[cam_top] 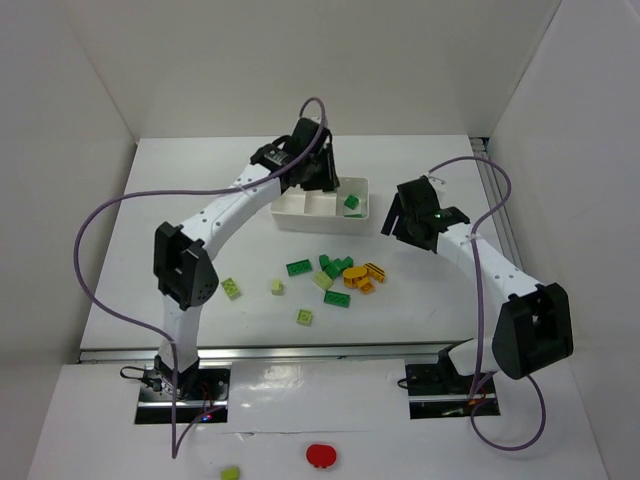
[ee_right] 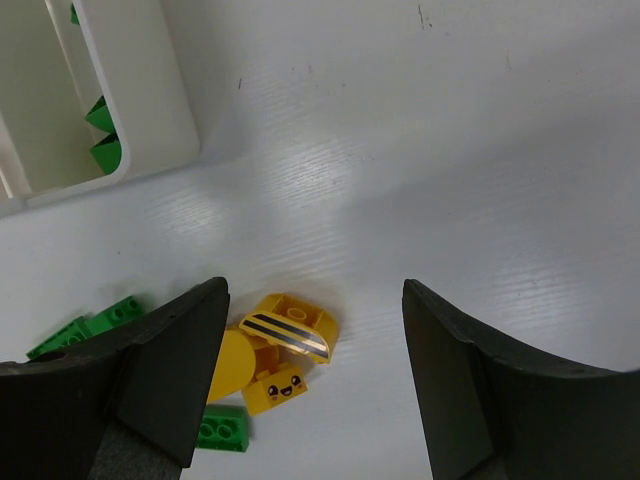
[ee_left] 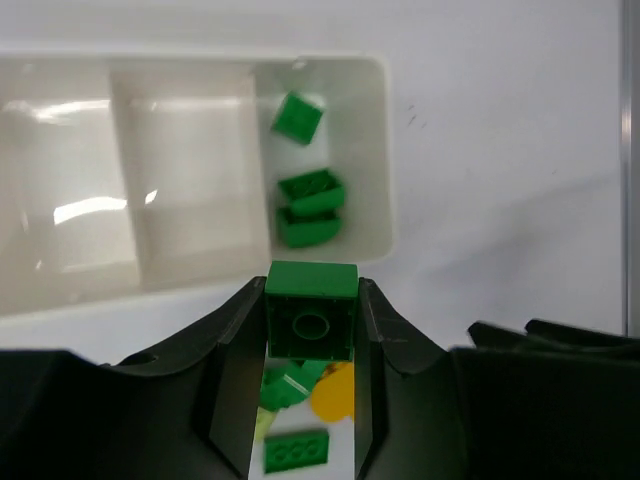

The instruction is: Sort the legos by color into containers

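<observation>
My left gripper (ee_left: pixel 311 335) is shut on a dark green lego (ee_left: pixel 311 308) and hangs just before the near wall of the white tray (ee_left: pixel 200 288). The tray's right container holds three dark green legos (ee_left: pixel 311 190). In the top view the left gripper (cam_top: pixel 322 180) sits over the tray (cam_top: pixel 290 218). My right gripper (ee_right: pixel 315 370) is open above the table, with nothing between its fingers. Loose dark green (cam_top: pixel 298 267), lime (cam_top: pixel 231 288) and orange (cam_top: pixel 358 275) legos lie in front of the tray.
A red round object (cam_top: pixel 322 455) and one lime brick (cam_top: pixel 230 472) lie on the near ledge between the arm bases. White walls enclose the table on three sides. The tray's corner (ee_right: pixel 150 110) shows at the upper left of the right wrist view.
</observation>
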You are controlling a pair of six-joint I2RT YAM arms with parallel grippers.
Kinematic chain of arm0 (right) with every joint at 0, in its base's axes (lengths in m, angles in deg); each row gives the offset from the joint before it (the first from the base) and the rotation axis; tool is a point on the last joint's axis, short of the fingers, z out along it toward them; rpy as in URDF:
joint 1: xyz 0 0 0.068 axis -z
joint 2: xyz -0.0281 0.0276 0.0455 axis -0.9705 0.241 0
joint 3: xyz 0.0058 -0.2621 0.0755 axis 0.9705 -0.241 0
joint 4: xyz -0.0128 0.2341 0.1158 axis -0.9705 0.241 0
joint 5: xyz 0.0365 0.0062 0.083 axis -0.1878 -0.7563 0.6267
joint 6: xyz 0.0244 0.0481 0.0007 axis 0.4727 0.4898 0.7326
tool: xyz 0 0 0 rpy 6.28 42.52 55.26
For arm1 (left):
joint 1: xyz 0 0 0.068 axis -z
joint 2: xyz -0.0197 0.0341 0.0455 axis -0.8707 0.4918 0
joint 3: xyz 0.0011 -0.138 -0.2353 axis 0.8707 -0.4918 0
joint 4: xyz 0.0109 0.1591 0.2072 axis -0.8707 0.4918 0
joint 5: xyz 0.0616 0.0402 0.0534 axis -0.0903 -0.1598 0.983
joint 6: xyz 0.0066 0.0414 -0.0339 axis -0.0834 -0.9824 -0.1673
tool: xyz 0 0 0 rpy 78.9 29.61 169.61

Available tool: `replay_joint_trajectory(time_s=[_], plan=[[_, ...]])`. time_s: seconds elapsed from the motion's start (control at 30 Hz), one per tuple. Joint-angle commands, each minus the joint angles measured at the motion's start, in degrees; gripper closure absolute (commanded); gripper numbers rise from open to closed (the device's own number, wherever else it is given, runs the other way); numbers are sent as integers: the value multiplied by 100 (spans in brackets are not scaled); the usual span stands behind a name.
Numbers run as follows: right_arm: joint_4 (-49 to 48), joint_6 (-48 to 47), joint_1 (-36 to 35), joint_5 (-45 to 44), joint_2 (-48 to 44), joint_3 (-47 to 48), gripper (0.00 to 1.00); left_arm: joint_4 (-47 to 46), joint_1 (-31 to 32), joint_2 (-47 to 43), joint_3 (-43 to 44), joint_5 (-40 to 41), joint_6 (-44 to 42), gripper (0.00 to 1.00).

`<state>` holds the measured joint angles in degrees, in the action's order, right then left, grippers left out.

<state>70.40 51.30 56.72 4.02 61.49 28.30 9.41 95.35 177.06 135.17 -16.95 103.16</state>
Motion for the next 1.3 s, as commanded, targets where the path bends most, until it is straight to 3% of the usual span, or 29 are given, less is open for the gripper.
replay_joint_trajectory(time_s=[0.0, 0.17, 0.23, 0.33, 0.37, 0.53, 0.7, 0.8, 0.87, 1.17, 1.27], plan=[[70, 72, 35, -141, -348, -12, 23, -101, 0, 778, 995, -623, -369, 73], [290, 11, 35, -194, -665, -126, 23, -240, 0, 1780, 2079, -948, -422, 69], [352, 11, 35, -194, -743, -126, 23, -407, 0, 2124, 2351, -1141, -475, 54], [484, 11, 35, -264, -875, -126, 23, -408, 0, 2265, 2467, -1273, -597, 14], [545, 11, 35, -264, -876, -126, 23, -408, 0, 2170, 2467, -1274, -598, 13], [484, 11, 35, -264, -929, -293, 23, -461, 0, 1046, 1266, -1029, -1228, 19], [204, 11, 35, -212, -683, -293, 23, -461, 0, -797, -1519, -739, -2073, 19], [72, -41, 35, -159, -455, -241, 23, -583, 61, -1398, -2870, -738, -2461, 13], [71, -42, 35, -89, -288, -179, 23, -645, 61, -1663, -3445, -676, -2548, 1], [-34, -95, -18, -36, -173, -65, 23, -769, 61, -1102, -3799, -597, -2479, 3], [-34, -95, -18, -97, -287, -126, 23, -769, 113, -838, -3913, -194, -2601, 3]])
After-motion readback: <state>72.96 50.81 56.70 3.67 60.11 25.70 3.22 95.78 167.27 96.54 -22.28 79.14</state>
